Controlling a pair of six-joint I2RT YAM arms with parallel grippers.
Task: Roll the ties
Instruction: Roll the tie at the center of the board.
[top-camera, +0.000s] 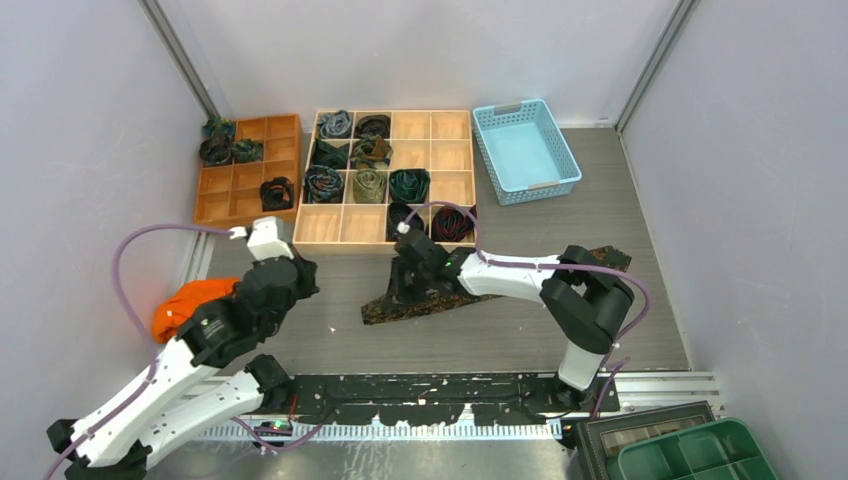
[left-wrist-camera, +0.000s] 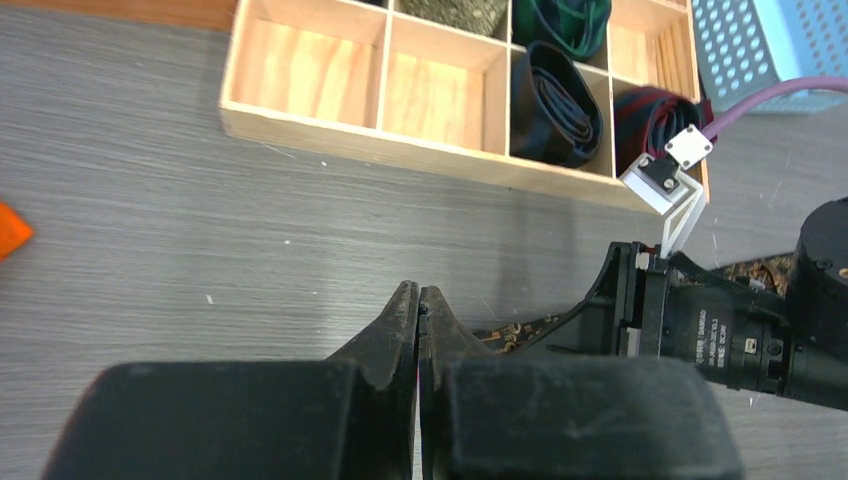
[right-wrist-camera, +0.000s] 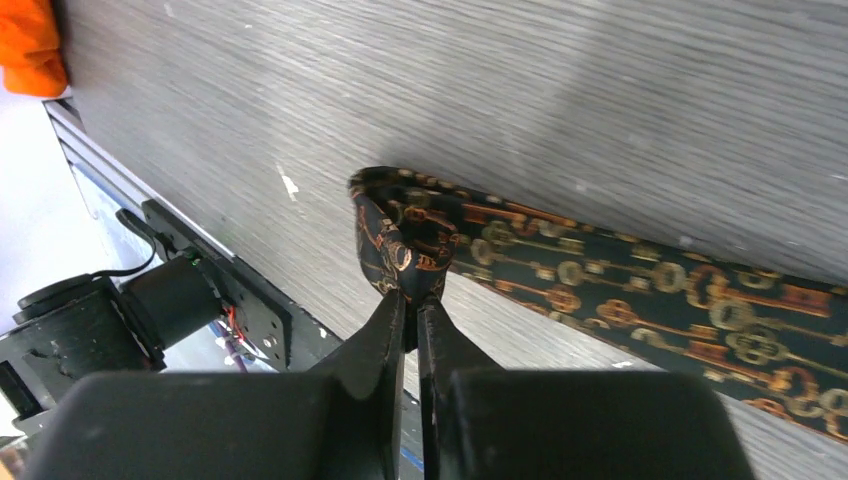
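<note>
A dark tie with a gold and orange key pattern (right-wrist-camera: 620, 280) lies as a long strip on the grey table; it also shows in the top view (top-camera: 425, 303). Its end is folded up into a small curl. My right gripper (right-wrist-camera: 410, 298) is shut on that curled end; in the top view it (top-camera: 408, 290) sits over the strip's left part. My left gripper (left-wrist-camera: 419, 298) is shut and empty, held above the table left of the tie, in the top view (top-camera: 300, 272). Several rolled ties (top-camera: 368, 185) sit in the wooden tray's compartments.
A large wooden divided tray (top-camera: 440, 128) stands at the back centre, a smaller orange-brown one (top-camera: 222, 205) to its left. A light blue basket (top-camera: 523, 150) is at the back right. An orange cloth lump (top-camera: 188, 302) lies at the left. A green bin (top-camera: 700, 452) sits near right.
</note>
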